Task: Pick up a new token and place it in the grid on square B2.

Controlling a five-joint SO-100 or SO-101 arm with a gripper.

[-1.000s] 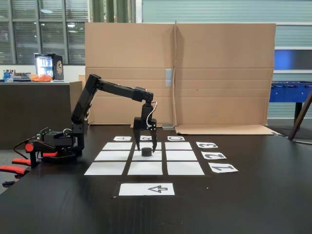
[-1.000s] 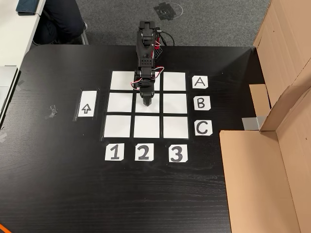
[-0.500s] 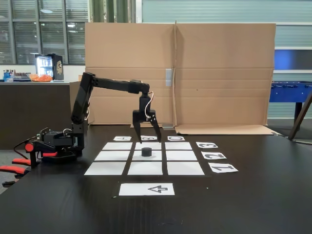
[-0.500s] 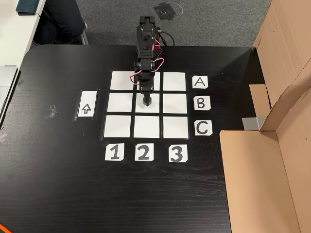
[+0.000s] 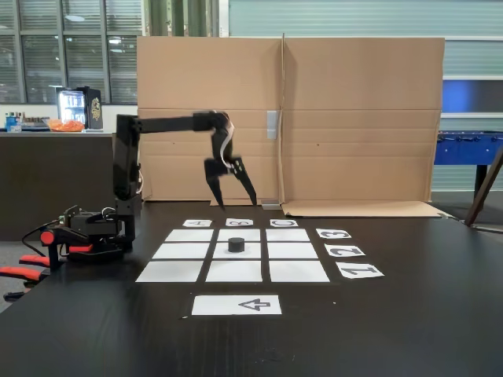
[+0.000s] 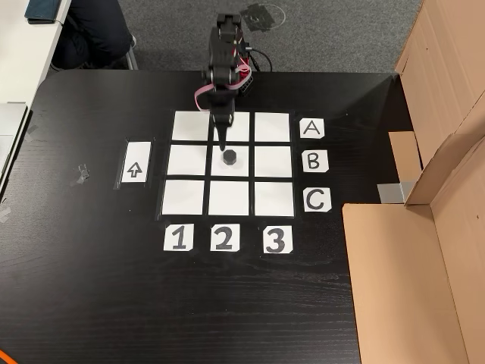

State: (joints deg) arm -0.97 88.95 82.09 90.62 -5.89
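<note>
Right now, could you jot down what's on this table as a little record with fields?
token: black puck resting on the centre sheet, square B2
grid: nine white sheets in three rows of three
labels: cards A, B, C and 1, 2, 3
arrow sheet: beside the grid
gripper: open, raised above the table, holding nothing
table: black
backdrop: cardboard panels

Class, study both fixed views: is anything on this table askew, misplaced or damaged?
Little stands out. The token sits on square B2, slightly toward row A rather than dead centre. The gripper hangs above the grid, jaws open. A bit of grey tape lies crumpled beside the arrow sheet.
</note>
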